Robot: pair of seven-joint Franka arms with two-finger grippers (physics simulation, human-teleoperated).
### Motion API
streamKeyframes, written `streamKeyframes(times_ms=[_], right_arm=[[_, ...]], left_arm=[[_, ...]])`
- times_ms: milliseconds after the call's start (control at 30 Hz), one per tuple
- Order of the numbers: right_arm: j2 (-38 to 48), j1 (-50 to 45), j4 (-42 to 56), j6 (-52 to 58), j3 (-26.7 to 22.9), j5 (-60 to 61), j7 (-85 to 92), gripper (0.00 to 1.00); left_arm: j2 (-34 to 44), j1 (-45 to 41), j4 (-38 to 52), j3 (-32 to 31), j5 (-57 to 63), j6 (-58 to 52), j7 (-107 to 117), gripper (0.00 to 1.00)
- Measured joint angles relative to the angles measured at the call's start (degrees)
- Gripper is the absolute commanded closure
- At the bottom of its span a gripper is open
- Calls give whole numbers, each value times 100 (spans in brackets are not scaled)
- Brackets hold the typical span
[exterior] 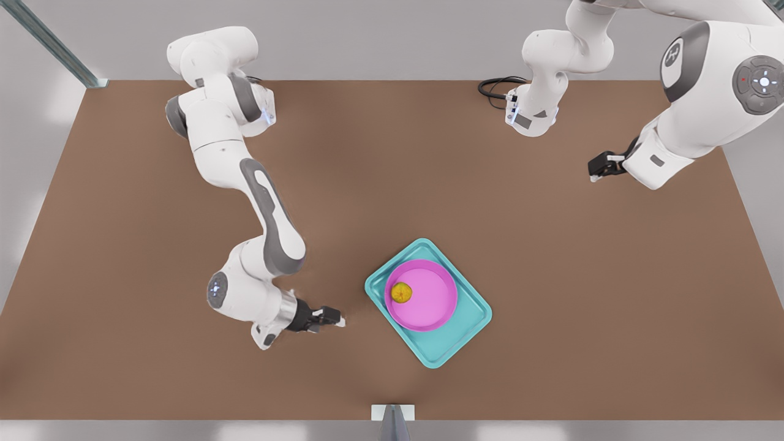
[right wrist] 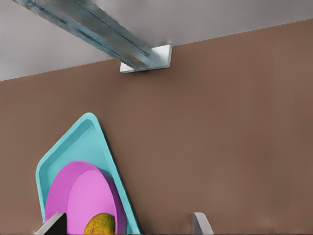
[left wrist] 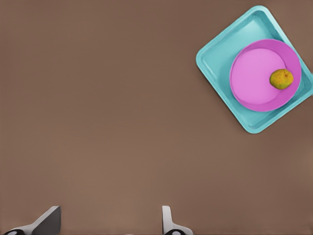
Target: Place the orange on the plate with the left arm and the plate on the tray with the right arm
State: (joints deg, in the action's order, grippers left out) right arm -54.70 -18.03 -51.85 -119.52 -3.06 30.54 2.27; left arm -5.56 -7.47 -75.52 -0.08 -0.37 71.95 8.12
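Observation:
The tiny yellow-orange orange lies on the pink plate, near its rim. That plate rests inside the teal tray at the table's middle front. My right gripper, black behind a silvery wrist, hovers high just off the tray on the front view's left, open and holding nothing. High near the back, on the front view's right, my left gripper hangs open and empty, well away from the tray.
A black cable loops at the table's back edge beside an arm base. A white bracket with a metal post sits at the front edge. A metal beam runs at the back left corner.

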Motion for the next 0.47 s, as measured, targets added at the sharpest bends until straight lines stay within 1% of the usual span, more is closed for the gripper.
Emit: streamKeyframes(times_ms=[67, 133, 167, 200, 233, 267, 300, 333, 400, 467], right_arm=[[348, 197, 105, 883, -743, -846, 119, 0], [1048, 266, 147, 1926, -1505, -1380, 262, 0], [1438, 282, 153, 2434, -1709, -1580, 328, 0], [1996, 340, 94, 2901, -1725, -1842, 389, 0], [2686, 488, -198, 3310, -1476, -2174, 446, 0], [3456, 939, -730, 3634, -790, -2562, 496, 0], [4124, 1245, -1340, 3856, -310, -2911, 540, 0], [4579, 1393, -1885, 4012, -61, -3173, 581, 0], [4881, 1484, -2337, 4252, 138, -3510, 657, 0], [4951, 1480, -2458, 4423, 192, -3702, 725, 0]], left_arm=[[-11, -11, 0, -10, -4, -16, 3, 0], [-17, -18, 0, -22, -6, -55, 7, 0], [-19, -28, 0, -24, -7, -70, 9, 0], [-20, -39, 0, -25, -6, -83, 12, 0], [-21, -49, 0, -26, -5, -95, 15, 0], [-21, -54, 0, -27, -2, -107, 17, 0], [-22, -58, 0, -27, 2, -116, 18, 0], [-42, -58, 0, -27, 6, -124, 20, 0], [-70, -51, 0, -27, 16, -149, 25, 0], [-80, -44, 0, -26, 26, -170, 30, 0]])
